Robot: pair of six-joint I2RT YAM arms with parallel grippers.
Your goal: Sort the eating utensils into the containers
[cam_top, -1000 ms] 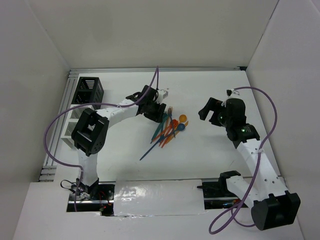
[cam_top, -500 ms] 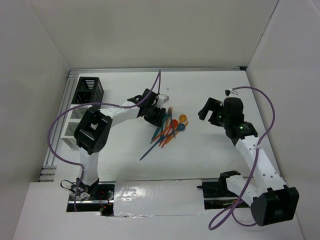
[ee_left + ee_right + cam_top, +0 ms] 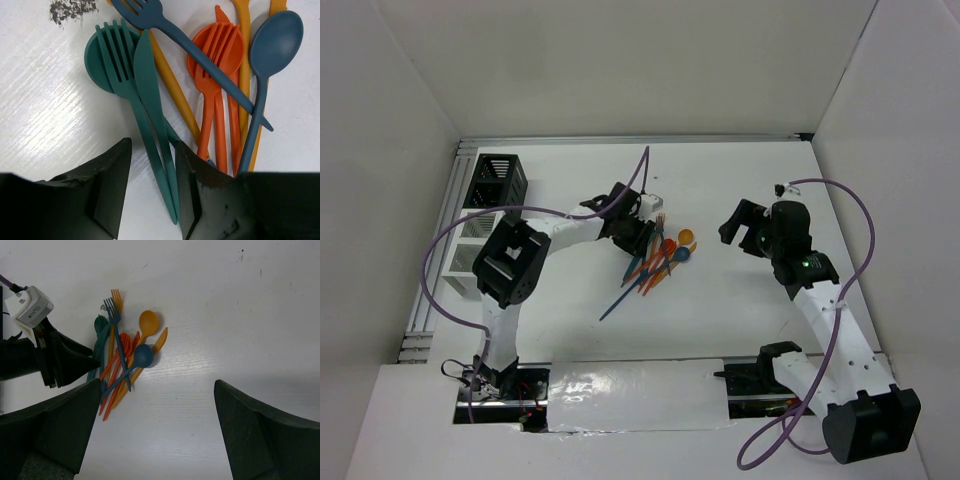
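Utensils (image 3: 658, 258) central — left gripper (image 3: 152, 150) astride teal knife (image 3: 144, 70), containers (image 3: 510, 185) at edge

We see a flat white bench (image 3: 740, 320). Near its centre lies a loose heap of slim plastic forks, spoons and knives in orange, teal and dark blue (image 3: 658, 262). At ten o'clock stands a black slotted plastic caddy bin (image 3: 500, 180), with white slotted bins (image 3: 470, 245) just beside it at its six o'clock.

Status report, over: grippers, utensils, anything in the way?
Left gripper open, straddling teal knife and teal fork handles. Right gripper open, empty. Dark blue fork lies across orange fork.
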